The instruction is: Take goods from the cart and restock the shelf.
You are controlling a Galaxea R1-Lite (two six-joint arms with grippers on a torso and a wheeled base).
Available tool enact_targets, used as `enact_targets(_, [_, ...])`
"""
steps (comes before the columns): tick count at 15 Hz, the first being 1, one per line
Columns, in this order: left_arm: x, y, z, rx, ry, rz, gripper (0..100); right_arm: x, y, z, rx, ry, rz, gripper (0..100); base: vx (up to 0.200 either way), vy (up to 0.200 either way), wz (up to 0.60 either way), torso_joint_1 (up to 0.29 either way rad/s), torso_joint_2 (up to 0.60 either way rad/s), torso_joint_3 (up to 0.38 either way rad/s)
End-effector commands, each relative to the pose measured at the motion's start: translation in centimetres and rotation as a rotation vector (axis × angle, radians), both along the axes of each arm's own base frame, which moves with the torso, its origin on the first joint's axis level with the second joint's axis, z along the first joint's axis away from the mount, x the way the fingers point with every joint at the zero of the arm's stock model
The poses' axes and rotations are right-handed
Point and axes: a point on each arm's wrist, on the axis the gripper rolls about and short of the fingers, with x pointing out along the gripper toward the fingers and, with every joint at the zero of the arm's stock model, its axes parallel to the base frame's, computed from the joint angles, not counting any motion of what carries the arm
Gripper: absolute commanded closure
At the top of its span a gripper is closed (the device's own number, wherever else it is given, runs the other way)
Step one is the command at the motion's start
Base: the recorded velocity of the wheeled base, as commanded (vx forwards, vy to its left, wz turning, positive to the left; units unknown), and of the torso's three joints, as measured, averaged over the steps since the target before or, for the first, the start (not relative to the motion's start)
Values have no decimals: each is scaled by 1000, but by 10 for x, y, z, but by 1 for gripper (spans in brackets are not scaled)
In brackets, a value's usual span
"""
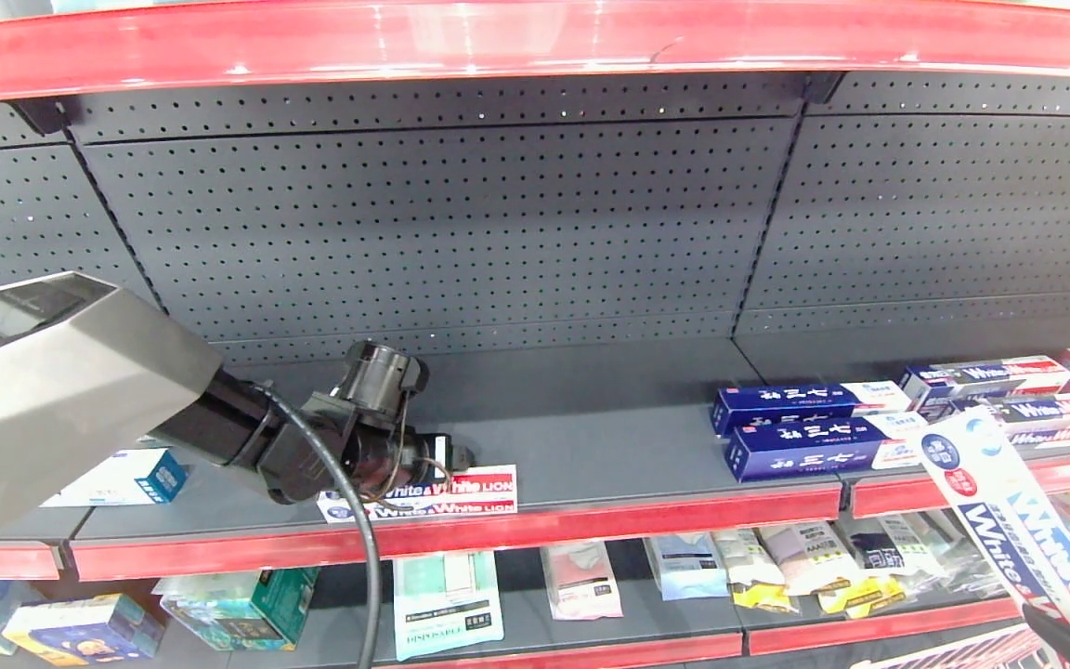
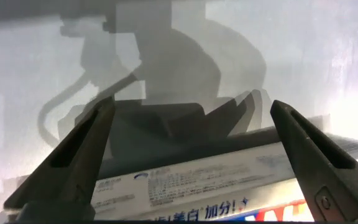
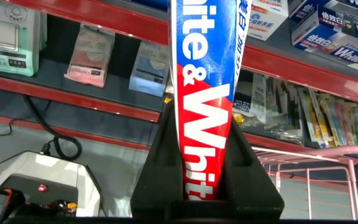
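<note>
Evidently, head view: a flat white-and-red toothpaste carton point(image 1: 424, 492) is laid at the front edge of the grey metal shelf point(image 1: 591, 418), beneath the left gripper point(image 1: 447, 460). Left wrist view: the jaws are spread wide and the carton is ungripped. Right wrist view: a second blue-white-red carton point(image 3: 204, 93) is clamped upright by the right gripper point(image 3: 202, 124), presumably for shelving.

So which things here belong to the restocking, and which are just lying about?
Job: held box, shelved box, left gripper, right gripper, shelf, cart.
Lying about: blue boxes, mask packs, green box.
</note>
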Motion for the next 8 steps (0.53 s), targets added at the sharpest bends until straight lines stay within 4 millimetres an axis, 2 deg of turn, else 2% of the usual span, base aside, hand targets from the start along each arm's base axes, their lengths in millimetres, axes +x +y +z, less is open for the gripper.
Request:
enact_targets(1, [-3, 4, 5, 1, -9, 3, 0, 0, 0, 0, 0, -1, 1, 100, 0, 0, 0, 0, 0, 0])
enact_targets(8, [-5, 5, 4, 0, -2, 3, 0, 0, 0, 0, 0, -1, 1, 100, 0, 0, 0, 0, 0, 0])
